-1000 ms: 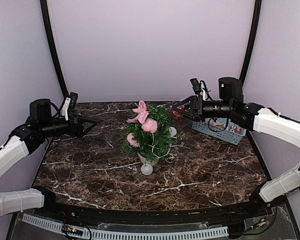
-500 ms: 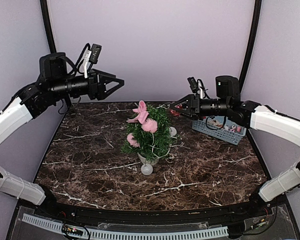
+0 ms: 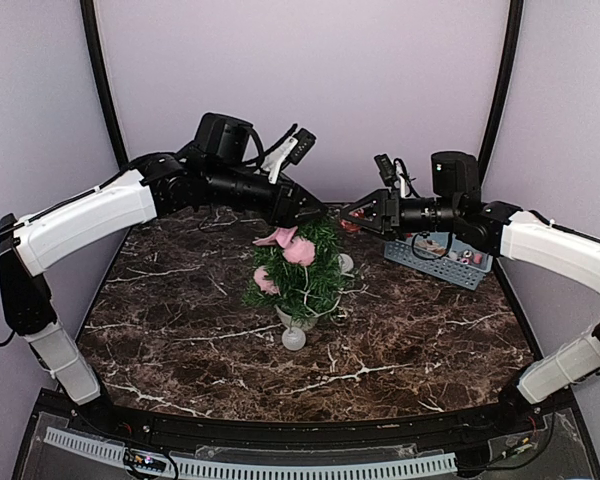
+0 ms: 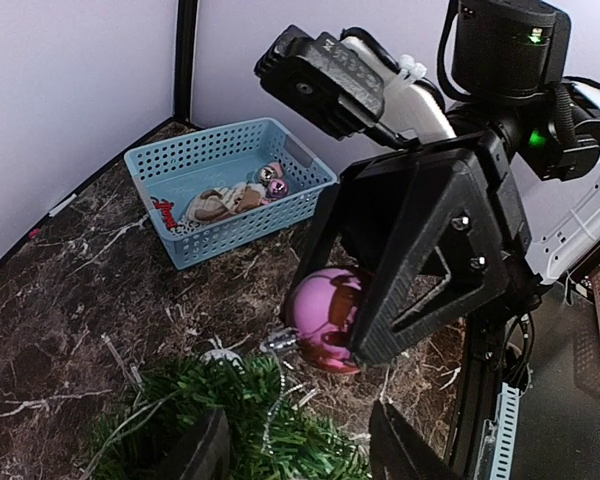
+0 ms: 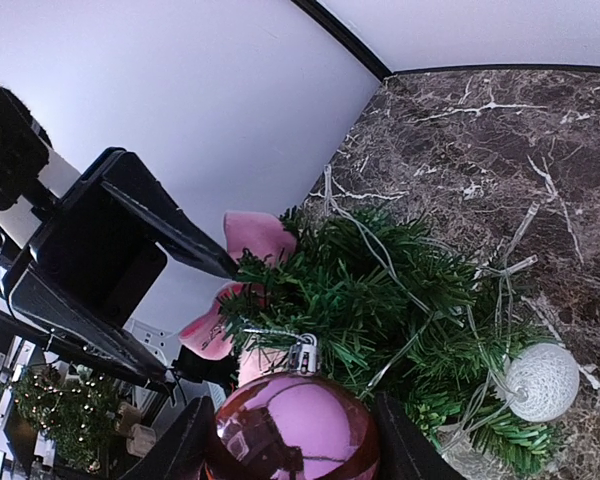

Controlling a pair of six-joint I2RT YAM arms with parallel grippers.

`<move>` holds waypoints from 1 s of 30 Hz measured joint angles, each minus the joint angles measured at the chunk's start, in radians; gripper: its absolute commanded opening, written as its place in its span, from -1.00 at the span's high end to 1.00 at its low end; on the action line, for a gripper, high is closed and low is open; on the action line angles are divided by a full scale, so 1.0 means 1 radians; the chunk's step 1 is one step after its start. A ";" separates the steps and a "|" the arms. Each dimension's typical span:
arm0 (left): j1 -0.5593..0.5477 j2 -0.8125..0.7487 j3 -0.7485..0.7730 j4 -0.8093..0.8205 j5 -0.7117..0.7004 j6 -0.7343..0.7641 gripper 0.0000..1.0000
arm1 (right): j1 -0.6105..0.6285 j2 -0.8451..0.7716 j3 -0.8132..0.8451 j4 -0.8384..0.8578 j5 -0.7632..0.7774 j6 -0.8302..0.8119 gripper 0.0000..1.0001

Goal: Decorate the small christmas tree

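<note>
Bauble [image 5: 292, 432] in right claw [image 3: 352, 214]

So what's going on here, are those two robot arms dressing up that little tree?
Yes. The right arm's fingers grip a shiny pink bauble right beside the top of the small christmas tree, which already wears pink decorations. The left arm's fingers hover apart over the treetop from the other side, holding nothing. More ornaments sit in the blue basket behind the right arm.
</note>
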 measured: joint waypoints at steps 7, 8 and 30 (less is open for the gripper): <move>0.000 0.021 0.047 -0.058 -0.053 0.024 0.26 | 0.000 0.000 0.000 0.000 -0.003 0.000 0.37; 0.000 0.021 0.049 -0.060 -0.059 0.026 0.27 | 0.000 0.000 0.000 0.000 -0.003 -0.001 0.37; -0.023 0.096 0.116 -0.114 -0.050 0.069 0.83 | 0.000 0.000 0.000 0.000 -0.010 -0.005 0.38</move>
